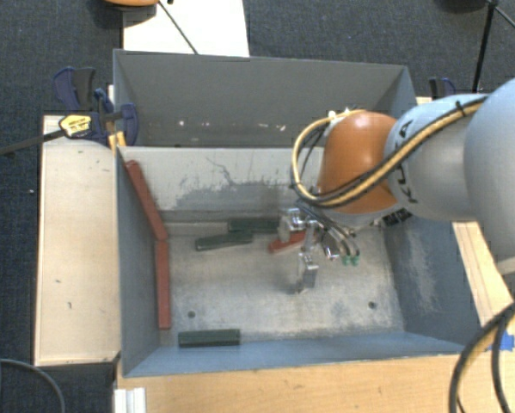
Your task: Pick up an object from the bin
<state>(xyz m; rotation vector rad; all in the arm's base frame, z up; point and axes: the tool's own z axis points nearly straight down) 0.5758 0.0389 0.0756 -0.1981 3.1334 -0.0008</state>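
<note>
Two long rust-red bars (158, 256) line the left wall of the scuffed metal bin (240, 101). A flat green bar (209, 338) lies by the front wall, and a green pair (236, 235) lies mid-floor. A small red block (281, 246) sits just left of the gripper (307, 275); I cannot tell its grip.

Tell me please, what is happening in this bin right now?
The robot arm reaches into the grey bin from the right. Its gripper hangs low near the middle of the floor, beside a small red piece and two dark green bars. Nothing is lifted yet, as far as I can see.
</note>
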